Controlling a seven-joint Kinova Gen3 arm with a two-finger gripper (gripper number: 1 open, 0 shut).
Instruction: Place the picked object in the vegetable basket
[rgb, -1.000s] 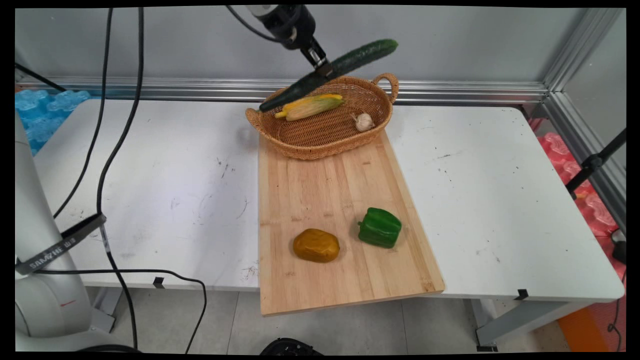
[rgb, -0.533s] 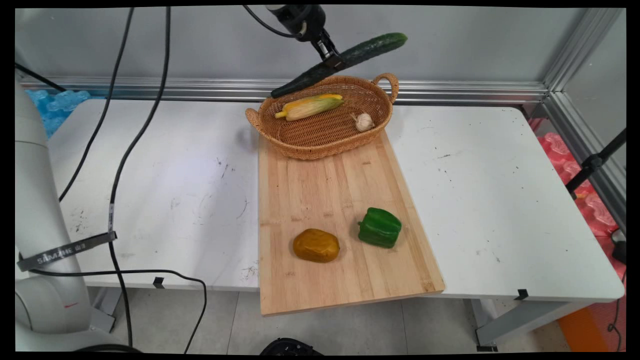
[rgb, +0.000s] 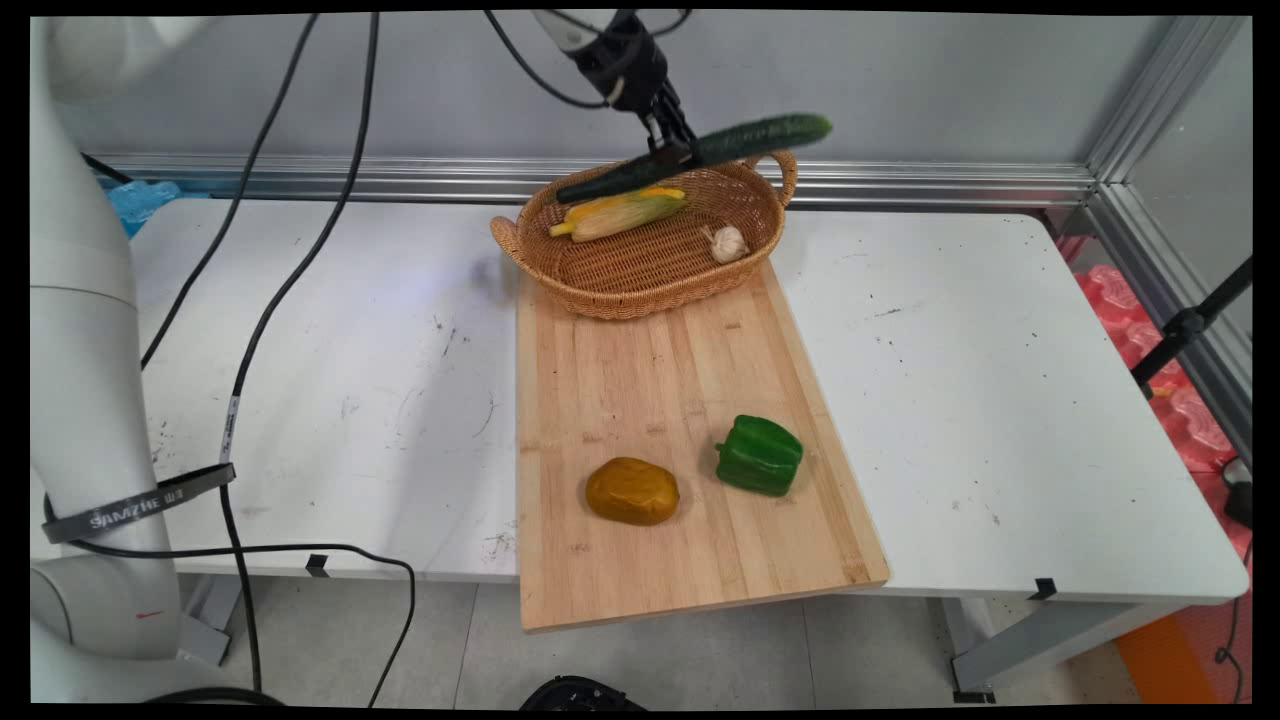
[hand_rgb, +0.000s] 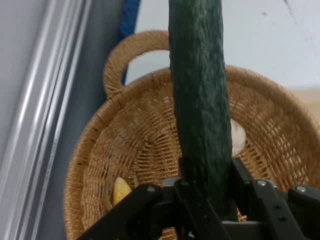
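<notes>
My gripper (rgb: 681, 152) is shut on a long dark green cucumber (rgb: 760, 135), holding it near its middle just above the wicker basket's (rgb: 640, 285) far rim. The cucumber lies at a gentle slant, its right end past the basket's right handle. In the hand view the cucumber (hand_rgb: 199, 90) runs up from the gripper (hand_rgb: 206, 197) over the basket (hand_rgb: 135, 145). An ear of corn (rgb: 620, 212) and a garlic bulb (rgb: 729, 243) lie in the basket; the garlic (hand_rgb: 238, 137) peeks out beside the cucumber.
A wooden cutting board (rgb: 650, 400) runs from the basket to the table's near edge, carrying a brown potato (rgb: 632, 490) and a green bell pepper (rgb: 760, 455). Black cables (rgb: 270, 300) hang at the left. An aluminium rail (rgb: 900, 185) lines the back wall.
The gripper has moved right and down toward the basket with the cucumber, which has tipped from a moderate slant to a gentler one.
</notes>
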